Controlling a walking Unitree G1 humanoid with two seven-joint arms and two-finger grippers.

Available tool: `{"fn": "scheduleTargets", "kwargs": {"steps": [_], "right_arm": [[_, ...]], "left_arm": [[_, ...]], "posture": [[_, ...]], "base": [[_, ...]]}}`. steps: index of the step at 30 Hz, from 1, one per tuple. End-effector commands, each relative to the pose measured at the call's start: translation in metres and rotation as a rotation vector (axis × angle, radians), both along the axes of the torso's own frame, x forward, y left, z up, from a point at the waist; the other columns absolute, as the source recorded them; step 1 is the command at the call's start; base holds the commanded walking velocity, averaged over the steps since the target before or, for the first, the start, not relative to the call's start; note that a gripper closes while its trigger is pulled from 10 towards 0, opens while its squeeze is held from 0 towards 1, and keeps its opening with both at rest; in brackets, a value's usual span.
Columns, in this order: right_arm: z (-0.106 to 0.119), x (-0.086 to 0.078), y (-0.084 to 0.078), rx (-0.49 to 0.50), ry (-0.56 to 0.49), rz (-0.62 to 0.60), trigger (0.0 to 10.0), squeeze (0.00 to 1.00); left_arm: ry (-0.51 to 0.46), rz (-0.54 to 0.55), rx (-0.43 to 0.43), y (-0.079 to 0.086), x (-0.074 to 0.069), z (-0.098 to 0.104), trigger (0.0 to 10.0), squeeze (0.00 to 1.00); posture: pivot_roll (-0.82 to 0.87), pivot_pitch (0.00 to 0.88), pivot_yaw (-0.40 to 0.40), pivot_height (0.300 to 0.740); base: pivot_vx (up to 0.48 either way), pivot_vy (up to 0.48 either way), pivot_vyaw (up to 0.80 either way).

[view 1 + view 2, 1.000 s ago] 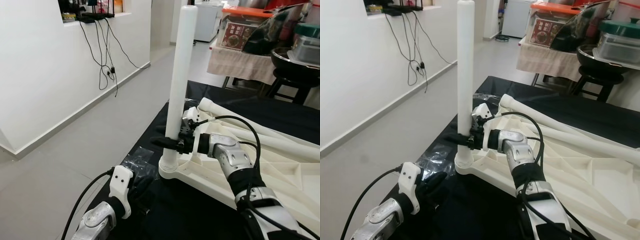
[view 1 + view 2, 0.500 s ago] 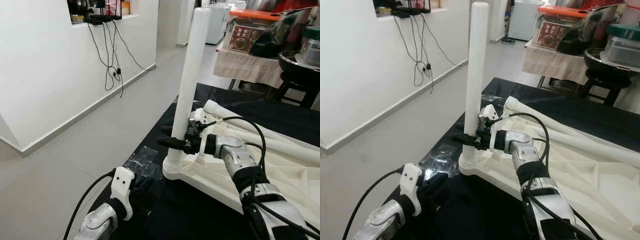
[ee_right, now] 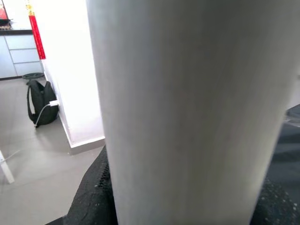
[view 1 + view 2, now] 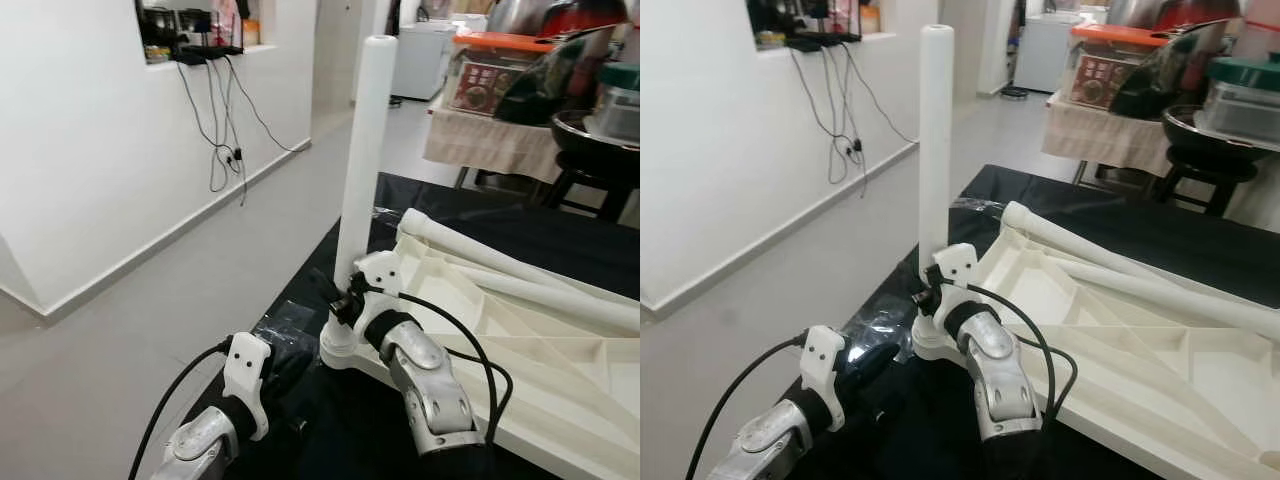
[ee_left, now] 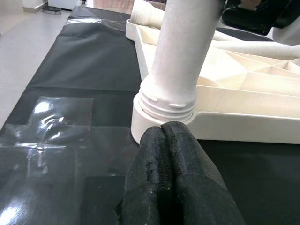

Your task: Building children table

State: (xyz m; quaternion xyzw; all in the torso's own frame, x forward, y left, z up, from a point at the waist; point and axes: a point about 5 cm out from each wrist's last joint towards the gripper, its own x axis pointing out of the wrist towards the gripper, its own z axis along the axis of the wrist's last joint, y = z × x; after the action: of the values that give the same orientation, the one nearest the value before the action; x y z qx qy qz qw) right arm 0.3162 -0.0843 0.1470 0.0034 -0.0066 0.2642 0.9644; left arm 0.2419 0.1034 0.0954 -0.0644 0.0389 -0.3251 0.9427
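A: Where is the tall white plastic table leg (image 4: 360, 160)?

B: Upright in the corner socket of the upturned white plastic tabletop (image 4: 520, 340), at twelve o'clock. The right gripper (image 4: 340, 300) clasps it low, probably to twist it home.

A: And the left gripper (image 5: 173, 136)?

B: Fingers pressed together, empty, just before the socket. Two loose white legs (image 4: 1120, 275) lie at two o'clock; nothing blocks

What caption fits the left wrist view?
Closed left pincer hovers just before the socket holding the upright white leg.
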Motion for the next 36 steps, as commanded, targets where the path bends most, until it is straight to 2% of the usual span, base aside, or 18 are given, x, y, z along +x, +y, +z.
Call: {"fn": "scheduleTargets", "kwargs": {"steps": [1, 2, 3, 7, 10, 12, 13, 14, 15, 16, 17, 19, 23, 24, 25, 26, 32, 36], "right_arm": [[-0.033, -0.003, -0.009, -0.007, 0.165, -0.017, 10.0, 0.00], [-0.033, -0.003, -0.009, -0.007, 0.165, -0.017, 10.0, 0.00], [-0.032, -0.003, -0.008, 0.005, 0.173, 0.029, 10.0, 1.00], [-0.022, 0.004, -0.009, 0.048, 0.149, 0.109, 10.0, 1.00], [0.000, 0.009, -0.008, 0.109, 0.089, 0.302, 10.0, 1.00], [0.000, 0.009, -0.008, 0.109, 0.089, 0.302, 10.0, 1.00], [0.018, 0.009, -0.012, 0.095, 0.029, 0.479, 10.0, 0.00], [0.018, 0.009, -0.012, 0.095, 0.029, 0.479, 10.0, 0.00], [0.031, 0.008, -0.016, 0.065, -0.005, 0.637, 10.0, 0.00], [0.031, 0.008, -0.016, 0.065, -0.005, 0.637, 10.0, 0.00], [0.038, 0.009, -0.021, 0.038, -0.013, 0.767, 10.0, 0.00], [0.042, 0.014, -0.026, 0.032, 0.003, 0.845, 10.0, 0.00], [0.042, 0.027, -0.031, 0.038, 0.056, 0.873, 10.0, 0.00], [0.041, 0.031, -0.033, 0.046, 0.083, 0.876, 4.5, 0.00], [0.041, 0.031, -0.033, 0.046, 0.083, 0.876, 4.5, 0.00], [0.039, 0.033, -0.034, 0.050, 0.107, 0.881, 0.0, 0.00], [0.034, 0.033, -0.041, 0.062, 0.132, 0.885, 0.0, 0.00], [0.030, 0.028, -0.052, 0.023, 0.087, 0.809, 0.0, 0.00]], "left_arm": [[0.002, 0.003, 0.001, 0.000, 0.000, 0.000, 10.0, 0.00], [0.002, 0.003, 0.001, 0.000, 0.000, 0.000, 10.0, 0.00], [0.000, 0.007, 0.002, 0.001, 0.001, 0.000, 10.0, 0.00], [0.000, 0.007, 0.000, 0.000, 0.001, 0.000, 10.0, 0.00], [0.002, 0.005, -0.002, -0.001, 0.002, 0.000, 10.0, 0.00], [0.002, 0.005, -0.002, -0.001, 0.002, 0.000, 10.0, 0.00], [0.003, 0.005, -0.002, -0.001, 0.002, 0.000, 10.0, 0.00], [0.003, 0.005, -0.002, -0.001, 0.002, 0.000, 10.0, 0.00], [0.004, 0.004, -0.002, -0.002, 0.002, 0.000, 10.0, 0.00], [0.004, 0.004, -0.002, -0.002, 0.002, 0.000, 10.0, 0.00], [0.004, 0.004, -0.002, -0.002, 0.002, -0.001, 10.0, 0.00], [0.005, 0.004, -0.001, -0.003, 0.002, -0.001, 10.0, 0.00], [0.005, 0.004, 0.001, -0.003, 0.001, -0.001, 10.0, 0.00], [0.005, 0.004, 0.001, -0.004, 0.001, -0.001, 10.0, 0.00], [0.005, 0.004, 0.001, -0.004, 0.001, -0.001, 10.0, 0.00], [0.005, 0.004, 0.001, -0.004, 0.000, -0.001, 10.0, 0.00], [0.005, 0.004, 0.002, -0.004, -0.001, -0.001, 10.0, 0.00], [0.005, 0.003, -0.001, -0.005, -0.002, 0.000, 10.0, 0.00]], "posture": [[0.01, 0.000, -0.065, 0.740], [0.01, 0.000, -0.065, 0.740], [0.01, 0.000, -0.066, 0.740], [0.01, 0.000, -0.067, 0.740], [0.01, 0.000, -0.065, 0.740], [0.01, 0.000, -0.065, 0.740], [0.01, 0.000, -0.066, 0.740], [0.01, 0.000, -0.066, 0.740], [0.01, 0.000, -0.068, 0.740], [0.01, 0.000, -0.068, 0.740], [0.02, 0.000, -0.072, 0.740], [0.03, 0.000, -0.075, 0.740], [0.04, 0.000, -0.079, 0.740], [0.04, 0.000, -0.079, 0.740], [0.04, 0.000, -0.079, 0.740], [0.05, 0.000, -0.084, 0.740], [0.05, 0.000, -0.082, 0.740], [0.04, 0.000, -0.083, 0.740]], "base": [[0.000, 0.000, 0.00], [0.000, 0.000, 0.00], [0.000, 0.000, 0.00], [0.000, 0.000, 0.00], [0.000, 0.000, 0.00], [0.000, 0.000, 0.00], [0.000, 0.000, 0.00], [0.000, 0.000, 0.00], [0.000, 0.000, 0.00], [0.000, 0.000, 0.00], [0.000, 0.000, 0.00], [0.000, 0.000, 0.00], [0.000, 0.000, 0.00], [0.000, 0.000, 0.00], [0.000, 0.000, 0.00], [0.000, 0.000, 0.00], [0.000, 0.000, 0.00], [0.000, 0.000, 0.00]]}}
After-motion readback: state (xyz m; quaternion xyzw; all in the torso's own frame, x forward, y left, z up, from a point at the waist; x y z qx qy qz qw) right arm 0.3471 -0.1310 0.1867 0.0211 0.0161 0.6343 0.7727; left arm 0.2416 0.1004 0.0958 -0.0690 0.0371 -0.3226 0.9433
